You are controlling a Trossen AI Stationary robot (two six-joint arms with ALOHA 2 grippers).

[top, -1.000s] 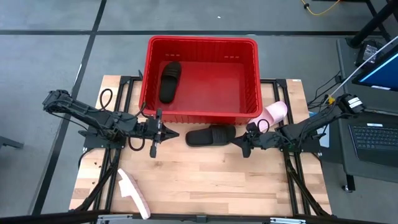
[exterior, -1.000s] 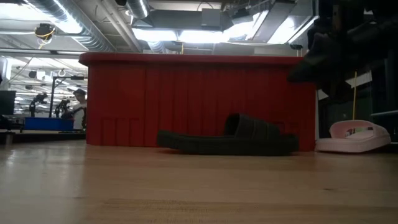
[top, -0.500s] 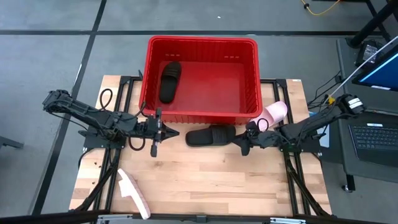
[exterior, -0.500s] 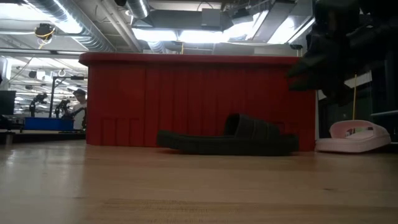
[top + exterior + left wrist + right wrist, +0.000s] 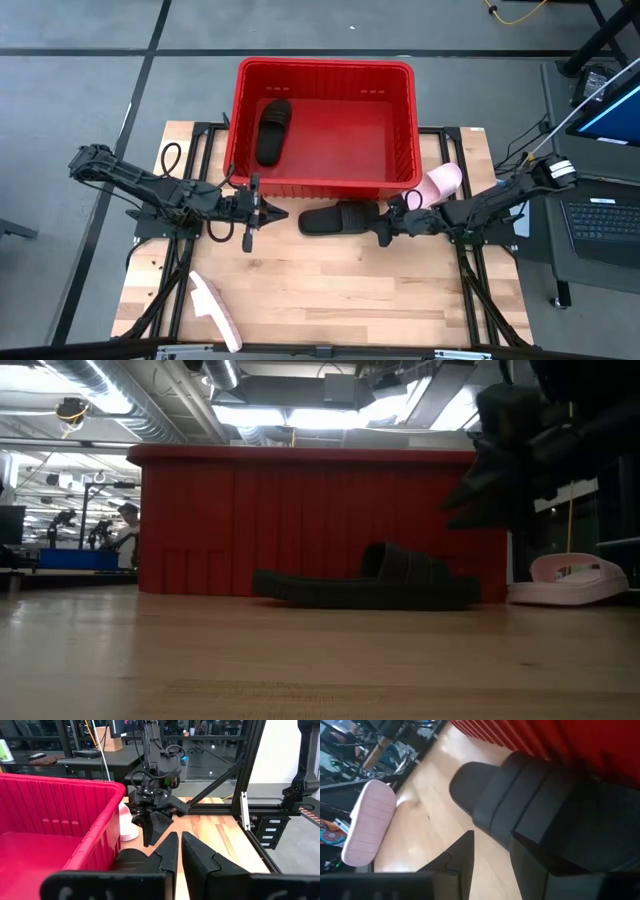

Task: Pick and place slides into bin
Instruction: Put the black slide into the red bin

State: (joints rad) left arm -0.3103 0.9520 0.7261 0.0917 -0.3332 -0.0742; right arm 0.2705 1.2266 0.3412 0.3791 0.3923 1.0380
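Note:
The red bin [image 5: 325,125] stands at the table's far middle, with one black slide [image 5: 273,130] lying in it. A second black slide [image 5: 340,218] lies flat on the table just before the bin's near wall. It also shows in the low view [image 5: 370,585]. One pink slide [image 5: 440,182] lies by the bin's right near corner. Another pink slide [image 5: 215,310] lies near the table's front left. My right gripper [image 5: 383,228] is open at the second black slide's right end, well above the table. My left gripper [image 5: 262,212] is shut and empty, left of that slide. My right gripper comes slanting down from the table's right, and its open fingers [image 5: 462,855] are at the black slide's strap end [image 5: 520,805]. No finger touches the slide. The slide lies flat on the table.
The bin's near wall [image 5: 320,520] rises right behind the black slide. The two grippers face each other across the slide, as the left wrist view [image 5: 152,825] shows. Bare wood lies toward the table's near edge [image 5: 350,300]. A laptop [image 5: 605,215] stands off the table's right.
My right gripper has gone toward the table's left, up to the right end of the black slide on the table. The slide has stayed where it was.

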